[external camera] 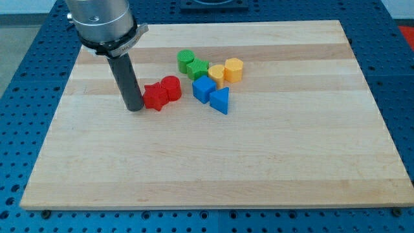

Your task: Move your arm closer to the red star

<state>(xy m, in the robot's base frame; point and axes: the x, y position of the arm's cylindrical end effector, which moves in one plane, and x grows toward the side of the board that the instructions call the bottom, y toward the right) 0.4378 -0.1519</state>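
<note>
The red star (154, 97) lies on the wooden board (213, 162), left of centre. A red cylinder (171, 87) touches its right side. My tip (134, 108) rests on the board right at the star's left edge, touching it or nearly so. The dark rod rises from the tip to the arm's grey flange at the view's top left.
To the right of the red pair sits a cluster: a green cylinder (186, 61), a green block (198, 68), a yellow block (217, 74), a yellow hexagonal block (233, 68), a blue cube (204, 88) and a blue triangle (220, 100).
</note>
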